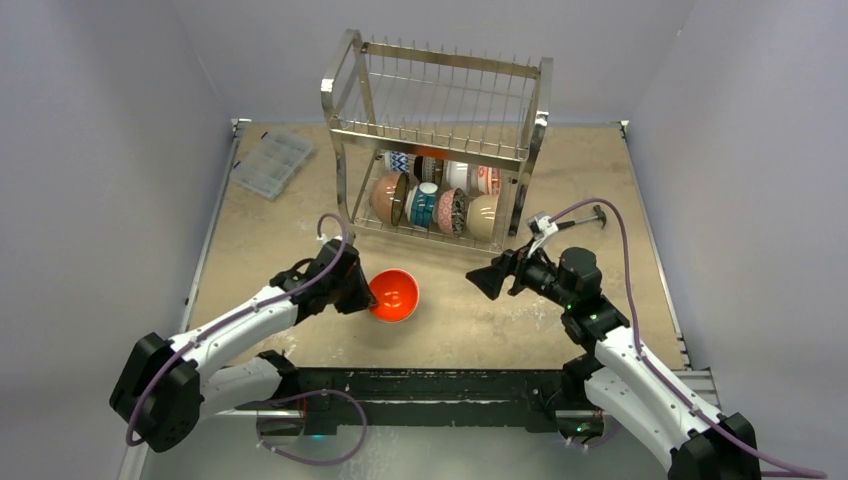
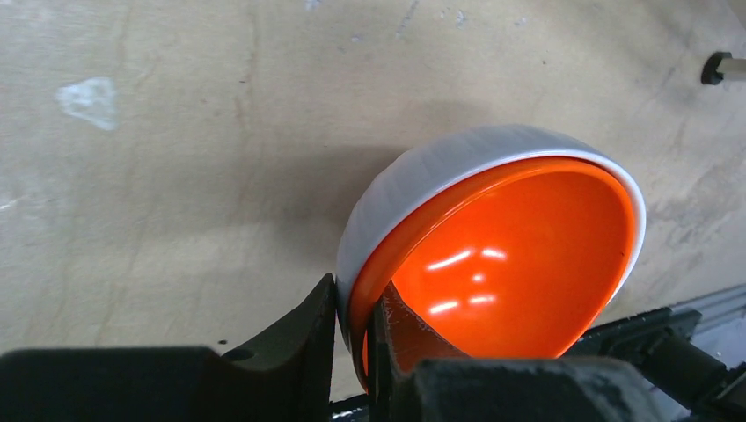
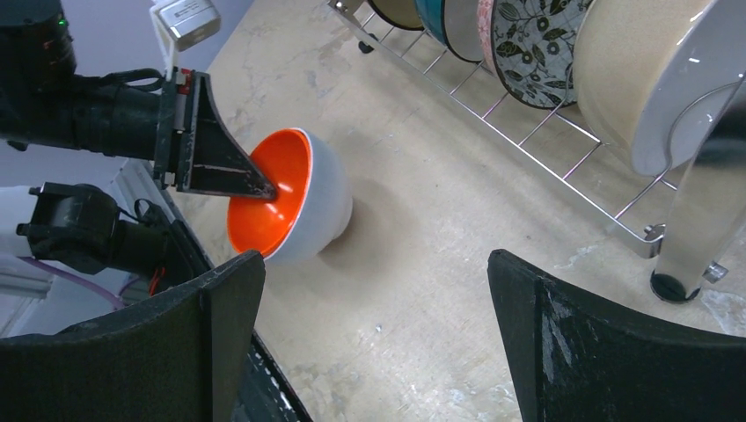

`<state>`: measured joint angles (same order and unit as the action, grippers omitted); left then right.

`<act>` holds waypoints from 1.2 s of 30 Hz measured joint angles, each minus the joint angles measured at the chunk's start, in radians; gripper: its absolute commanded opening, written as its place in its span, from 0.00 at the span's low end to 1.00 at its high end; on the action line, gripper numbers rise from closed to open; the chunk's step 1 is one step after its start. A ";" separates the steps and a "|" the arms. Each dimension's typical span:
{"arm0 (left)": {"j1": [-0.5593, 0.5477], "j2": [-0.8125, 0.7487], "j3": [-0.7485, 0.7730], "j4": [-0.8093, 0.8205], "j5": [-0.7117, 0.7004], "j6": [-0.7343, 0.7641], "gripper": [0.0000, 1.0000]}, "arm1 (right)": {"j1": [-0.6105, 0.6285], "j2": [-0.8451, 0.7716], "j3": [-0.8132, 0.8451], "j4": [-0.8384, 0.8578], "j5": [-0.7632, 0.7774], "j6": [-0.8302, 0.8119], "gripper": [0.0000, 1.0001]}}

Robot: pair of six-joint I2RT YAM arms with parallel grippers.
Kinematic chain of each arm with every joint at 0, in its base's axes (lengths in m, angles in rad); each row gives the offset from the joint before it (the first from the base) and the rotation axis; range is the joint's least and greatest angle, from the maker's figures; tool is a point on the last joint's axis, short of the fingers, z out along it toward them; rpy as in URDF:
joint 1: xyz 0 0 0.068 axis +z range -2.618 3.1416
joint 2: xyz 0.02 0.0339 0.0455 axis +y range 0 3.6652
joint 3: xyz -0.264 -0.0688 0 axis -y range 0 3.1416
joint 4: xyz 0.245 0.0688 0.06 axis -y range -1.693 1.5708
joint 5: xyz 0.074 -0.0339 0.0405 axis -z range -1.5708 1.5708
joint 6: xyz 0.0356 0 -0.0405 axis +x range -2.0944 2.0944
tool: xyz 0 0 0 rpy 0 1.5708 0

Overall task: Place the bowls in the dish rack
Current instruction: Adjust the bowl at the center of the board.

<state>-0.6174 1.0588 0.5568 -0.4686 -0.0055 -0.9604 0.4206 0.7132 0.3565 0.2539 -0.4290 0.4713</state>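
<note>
Clearly the left gripper (image 1: 362, 291) pinches the orange bowl (image 1: 396, 296) by its rim while the right gripper (image 3: 374, 268) gapes; that thin hold could slip mid-lift.

You worked at a scuffed, beige stone-look worktop (image 1: 450, 340), boxed in by plain pale grey walls (image 1: 100, 150) under soft, even light.

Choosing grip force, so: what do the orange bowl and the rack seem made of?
The bowl looks like glazed ceramic: glossy orange inside with sharp light glints, white outside. Hard plastic can't be ruled out. The rack looks like polished metal wire and tube, likely steel, since it is mirror-bright and reflective.
</note>
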 measured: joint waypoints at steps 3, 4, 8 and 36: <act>0.000 0.046 0.000 0.054 0.058 -0.008 0.00 | 0.000 0.000 0.000 0.001 -0.018 0.000 0.99; -0.001 0.064 0.000 0.074 0.078 -0.011 0.00 | 0.000 0.000 0.000 0.002 -0.024 0.000 0.99; -0.023 0.134 0.000 0.160 0.124 -0.030 0.00 | 0.000 0.007 0.000 0.017 -0.046 0.001 0.99; -0.349 0.335 0.327 0.050 -0.104 0.110 0.40 | 0.000 0.060 -0.005 0.053 -0.088 0.004 0.99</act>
<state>-0.9668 1.3937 0.8833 -0.4187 -0.1093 -0.8501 0.4206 0.7734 0.3511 0.3069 -0.5171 0.4751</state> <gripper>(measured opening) 0.429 0.987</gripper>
